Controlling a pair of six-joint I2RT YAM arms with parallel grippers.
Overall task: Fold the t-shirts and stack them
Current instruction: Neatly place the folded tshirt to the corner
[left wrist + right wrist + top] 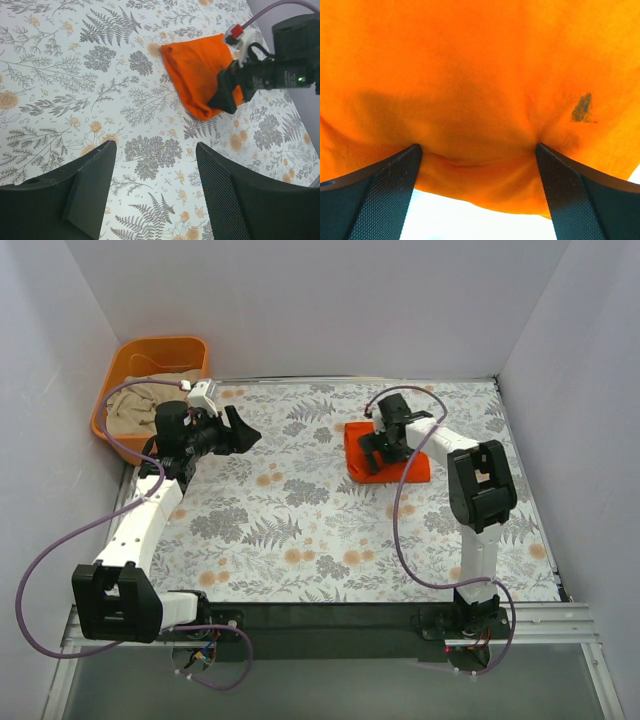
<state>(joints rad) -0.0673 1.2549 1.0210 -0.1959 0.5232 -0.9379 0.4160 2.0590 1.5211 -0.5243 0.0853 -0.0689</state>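
Observation:
A bright orange-red t-shirt (pixel 356 443), folded into a small bundle, lies on the floral tablecloth at the far right; it also shows in the left wrist view (pixel 192 70). My right gripper (pixel 378 454) is open, its fingers spread and pressed down onto the bundle's near edge. In the right wrist view the shirt (pixel 470 75) fills the frame and the gripper (pixel 477 150) straddles a fold of it. My left gripper (pixel 243 430) is open and empty, hovering over the tablecloth at the far left, with only cloth pattern between its fingers (pixel 154 147).
An orange plastic tub (pixel 130 352) stands off the table's far left corner with a beige cloth (pixel 140 405) in it. The floral tablecloth (pixel 300 530) covers the table. White walls close in on both sides. The shirt bears a small dark stain (pixel 581 107).

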